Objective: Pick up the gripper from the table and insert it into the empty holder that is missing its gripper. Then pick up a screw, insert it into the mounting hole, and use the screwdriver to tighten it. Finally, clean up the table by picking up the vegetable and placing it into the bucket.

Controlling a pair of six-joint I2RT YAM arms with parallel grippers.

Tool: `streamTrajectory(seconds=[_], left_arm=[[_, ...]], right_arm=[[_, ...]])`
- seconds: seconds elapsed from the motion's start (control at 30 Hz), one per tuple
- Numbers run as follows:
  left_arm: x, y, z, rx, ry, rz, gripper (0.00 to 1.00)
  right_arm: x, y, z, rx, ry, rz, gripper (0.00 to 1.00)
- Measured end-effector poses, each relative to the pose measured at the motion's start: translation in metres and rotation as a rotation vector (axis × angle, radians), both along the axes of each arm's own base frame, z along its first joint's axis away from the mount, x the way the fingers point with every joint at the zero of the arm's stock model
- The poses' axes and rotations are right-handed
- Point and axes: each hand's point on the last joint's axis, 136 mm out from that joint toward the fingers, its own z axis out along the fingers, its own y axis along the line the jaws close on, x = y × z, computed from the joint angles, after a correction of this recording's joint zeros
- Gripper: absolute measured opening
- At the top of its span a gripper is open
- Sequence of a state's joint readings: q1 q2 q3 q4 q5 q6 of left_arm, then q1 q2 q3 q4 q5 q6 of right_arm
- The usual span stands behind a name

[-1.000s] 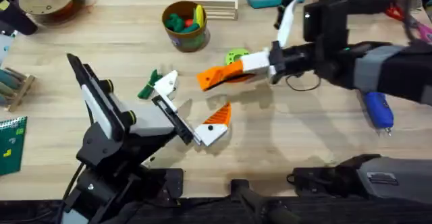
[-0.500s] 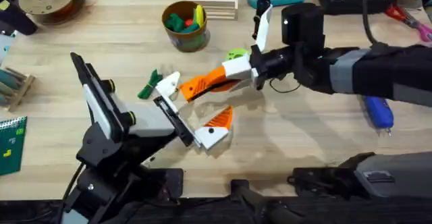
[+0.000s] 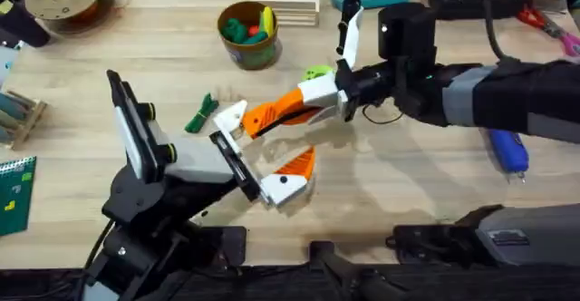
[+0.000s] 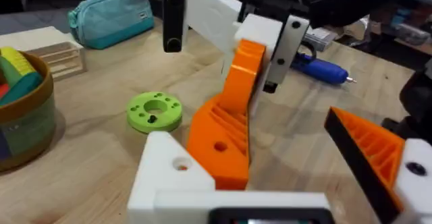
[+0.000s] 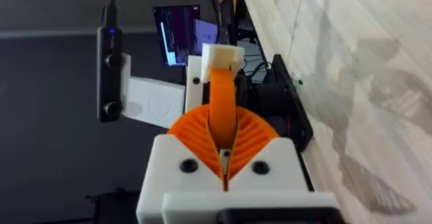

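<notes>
Since half a second ago the left arm has edged toward the right gripper, so its bare white holder point(image 3: 228, 117) now meets the orange tip; the right arm has hardly shifted.

Right gripper point(image 3: 272, 112): its orange-padded fingers are pressed together, clamped on the gripper point(image 5: 223, 109), a slim orange wedge standing between the two ribbed pads in the right wrist view. From overhead the orange point extends left from the white finger blocks and touches the holder.

Left gripper point(image 3: 258, 151): fingers spread wide, the orange tip between them. One finger is the white holder, showing a mounting hole in the left wrist view; the other carries an orange ribbed tip point(image 4: 368, 153). In that view the held orange piece stands upright against the holder's inner face.

The vegetable point(image 3: 200, 113), dark green with a forked end, lies on the table point(image 3: 136, 56) just left of the holder. The bucket point(image 3: 247, 33) stands beyond it, holding green, red and yellow toy food. The screwdriver point(image 3: 508, 148) lies at the right, partly under the right arm. A lime-green ring point(image 4: 154, 110) lies behind the right gripper.
</notes>
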State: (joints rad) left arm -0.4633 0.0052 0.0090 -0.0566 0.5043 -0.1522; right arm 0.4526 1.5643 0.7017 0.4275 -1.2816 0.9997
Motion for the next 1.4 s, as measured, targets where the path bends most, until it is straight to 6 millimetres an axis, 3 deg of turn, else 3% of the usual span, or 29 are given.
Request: streamTrajectory(seconds=[0.33,0.63,1.4], left_arm=[[-0.002,-0.001,0.000,-0.010,0.015,-0.011,0.987],[0.000,0.000,-0.001,-0.026,0.046,0.001,0.987],[0.005,0.004,-0.001,-0.038,0.064,0.037,0.987]], right_arm=[[0.001,0.002,-0.001,-0.012,0.019,-0.013,0.017],[0.000,0.015,-0.013,-0.024,0.055,0.001,0.017],[0.010,0.036,-0.014,-0.043,0.081,-0.018,0.016]])
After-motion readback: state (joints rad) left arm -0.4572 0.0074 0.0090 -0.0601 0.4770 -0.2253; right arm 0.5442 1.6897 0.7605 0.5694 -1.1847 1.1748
